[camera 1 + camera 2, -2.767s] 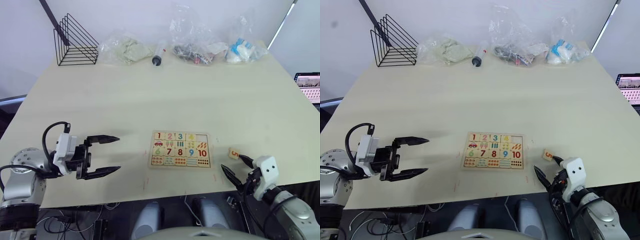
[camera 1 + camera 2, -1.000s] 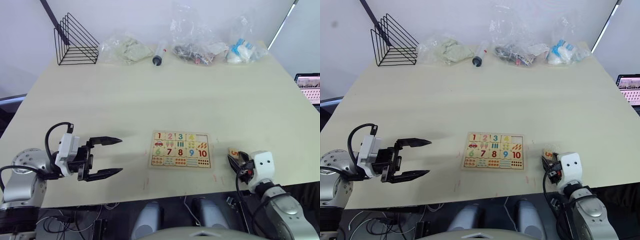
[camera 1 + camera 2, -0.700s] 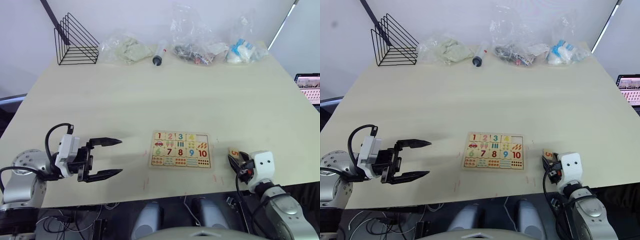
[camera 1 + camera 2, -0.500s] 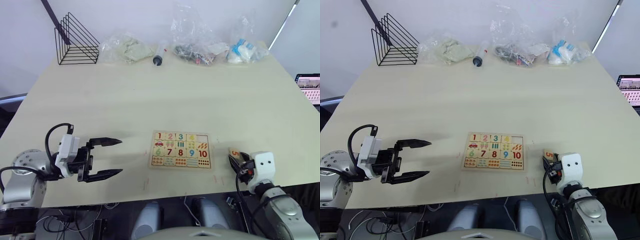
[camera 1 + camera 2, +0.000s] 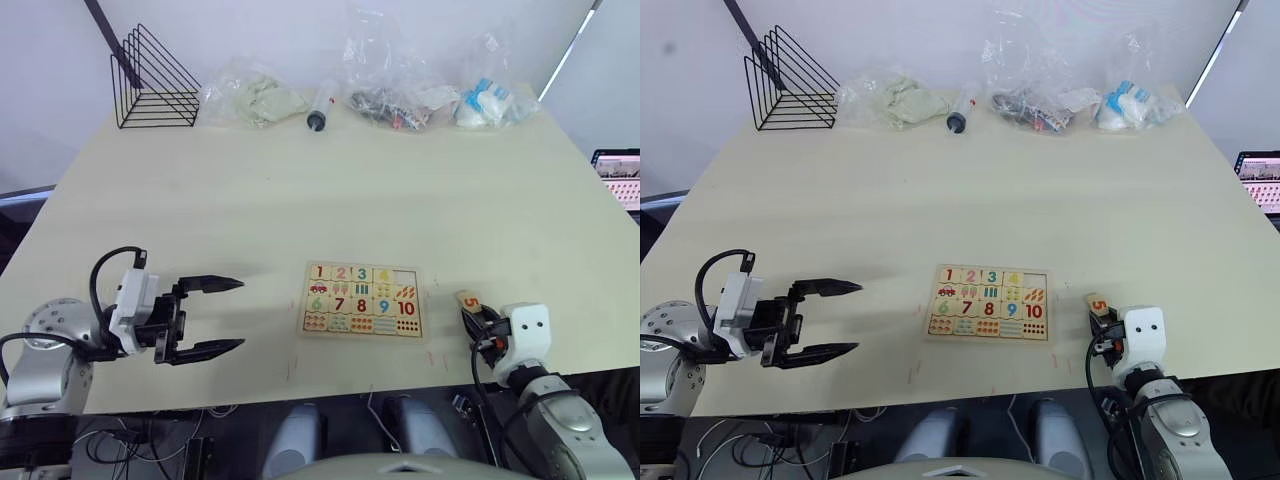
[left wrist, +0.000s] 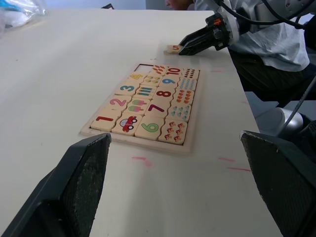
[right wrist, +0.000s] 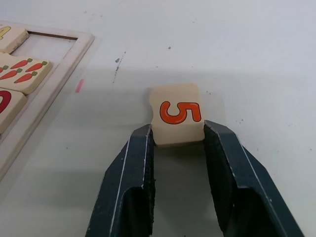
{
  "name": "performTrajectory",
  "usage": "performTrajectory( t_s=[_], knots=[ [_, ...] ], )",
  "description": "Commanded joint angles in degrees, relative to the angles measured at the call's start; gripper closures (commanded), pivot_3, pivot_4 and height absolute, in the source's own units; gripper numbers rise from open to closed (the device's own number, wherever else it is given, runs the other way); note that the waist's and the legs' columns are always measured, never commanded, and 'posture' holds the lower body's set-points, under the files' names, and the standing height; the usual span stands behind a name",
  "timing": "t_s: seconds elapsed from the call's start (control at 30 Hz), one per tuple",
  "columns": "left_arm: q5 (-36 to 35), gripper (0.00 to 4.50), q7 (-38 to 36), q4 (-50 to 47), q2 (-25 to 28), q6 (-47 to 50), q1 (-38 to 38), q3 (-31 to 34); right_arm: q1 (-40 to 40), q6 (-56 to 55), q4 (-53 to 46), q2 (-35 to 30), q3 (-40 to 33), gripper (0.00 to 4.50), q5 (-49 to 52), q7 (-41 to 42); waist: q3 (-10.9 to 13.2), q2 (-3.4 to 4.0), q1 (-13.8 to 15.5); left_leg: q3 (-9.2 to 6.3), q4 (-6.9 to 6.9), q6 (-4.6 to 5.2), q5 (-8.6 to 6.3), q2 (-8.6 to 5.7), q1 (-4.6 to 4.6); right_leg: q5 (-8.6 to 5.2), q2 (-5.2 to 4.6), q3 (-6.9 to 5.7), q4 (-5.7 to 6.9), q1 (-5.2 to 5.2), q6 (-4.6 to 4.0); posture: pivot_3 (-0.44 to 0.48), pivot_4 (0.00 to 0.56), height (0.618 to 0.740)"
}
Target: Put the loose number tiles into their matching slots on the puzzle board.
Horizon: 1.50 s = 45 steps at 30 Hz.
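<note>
Right claw (image 7: 176, 136) clamped on the number 5 tile (image 7: 177, 114), just right of the puzzle board (image 5: 362, 300). Top-row slot beside the 4 bare. Left claw (image 5: 213, 315) spread wide, empty, over the table (image 5: 300, 180), well left of the board.

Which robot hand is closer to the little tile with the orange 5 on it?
The right. The right gripper has its fingers on both sides of the 5 tile, while the left gripper hangs open far across the puzzle board.

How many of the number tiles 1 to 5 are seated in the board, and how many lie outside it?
Seated tiles in the puzzle board's top row (1, 2, 3, 4): 4
Outside: the 5 tile, between the right gripper's fingers: 1
Total: 5
</note>
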Motion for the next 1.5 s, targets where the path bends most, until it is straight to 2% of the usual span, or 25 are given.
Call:
performTrajectory(
  t_s=[0.03, 0.3, 0.4, 0.77, 0.87, 1.03, 1.27, 1.33, 1.5],
  knots=[
    [-0.5, 0.0, -1.2, 0.0, 0.3, -1.0, -0.3, 1.5, 1.2, 1.5, 1.8, 0.0, -1.5, 3.64, -0.9, -1.3, 0.0, 0.0, 0.0, 0.0, 0.0, 0.0, 0.0, 0.0, 0.0, 0.0, 0.0, 0.0, 0.0, 0.0, 0.0, 0.0, 0.15, 0.74],
    [-0.6, 0.0, -1.5, 0.6, 0.2, -1.8, 0.0, 1.5, -0.3, 0.1, 3.7, -2.6, -2.7, 3.64, -1.4, 0.2, 0.0, 0.0, -0.1, 0.09, 0.04, 0.0, 0.0, -0.03, 0.0, 0.0, -0.04, 0.07, -0.02, 0.01, 0.01, 0.0, 0.15, 0.74],
    [-0.5, 0.0, -1.5, 0.7, 0.2, -2.0, 0.0, 1.5, -1.1, -1.8, 4.7, -5.4, -3.6, 3.64, -1.0, 2.9, 0.0, 0.01, -0.1, 0.15, 0.06, 0.0, 0.0, -0.04, 0.02, 0.0, -0.05, 0.11, -0.01, 0.01, 0.01, 0.0, 0.15, 0.74],
    [-0.6, 0.0, -1.5, 1.1, 0.1, -2.2, -0.9, 0.9, -8.1, -5.5, 6.8, -20.1, -5.7, 3.64, 5.3, 22.3, 0.1, 0.21, -0.2, 0.23, 0.06, 0.01, 0.0, -0.03, 0.02, 0.06, -0.03, 0.14, 0.0, 0.03, 0.11, 0.0, 0.15, 0.74],
    [-0.6, 0.0, -1.8, 1.3, 0.0, -2.3, -1.5, 0.6, -12.1, -3.3, 5.8, -26.5, -4.4, 3.64, 8.0, 30.5, 0.2, 0.25, -0.3, 0.25, 0.07, 0.01, 0.0, -0.02, 0.02, 0.06, -0.04, 0.16, -0.01, 0.05, 0.11, 0.0, 0.15, 0.74],
    [-0.5, 0.0, -2.0, 1.7, -0.3, -2.6, -2.2, 0.3, -19.9, 1.8, 6.2, -33.2, -2.1, 3.64, 9.8, 36.4, 0.1, 0.17, -0.2, 0.31, 0.06, 0.02, 0.0, 0.0, 0.02, 0.07, -0.03, 0.13, -0.02, 0.06, 0.12, 0.0, 0.15, 0.74],
    [-0.8, 0.0, -1.9, 1.8, -0.7, -3.2, -1.8, 0.8, -33.5, 10.6, 6.0, -38.3, 5.1, 3.64, 8.7, 39.9, 0.2, 0.25, -0.2, 0.24, 0.05, 0.02, -0.01, -0.01, -0.04, 0.14, -0.07, 0.1, -0.27, 0.06, 0.22, 0.0, 0.15, 0.74],
    [-0.8, 0.0, -1.8, 1.7, -0.8, -3.4, -1.6, 0.9, -36.0, 11.6, 6.0, -38.6, 6.4, 3.64, 8.8, 40.6, 0.2, 0.21, -0.1, 0.11, 0.02, 0.01, -0.01, 0.0, -0.11, 0.16, -0.06, -0.06, -0.43, 0.07, 0.24, 0.0, 0.15, 0.74],
    [-1.2, 0.0, -1.6, 1.2, -0.9, -3.6, -0.8, 1.5, -47.9, 19.0, 8.2, -39.2, 13.8, 3.64, 7.2, 43.1, 0.2, 0.29, -0.3, 0.12, 0.03, -0.08, 0.04, -0.05, -0.35, 0.19, -0.18, -0.05, -0.51, -0.09, 0.27, 0.0, 0.15, 0.74]
  ],
)
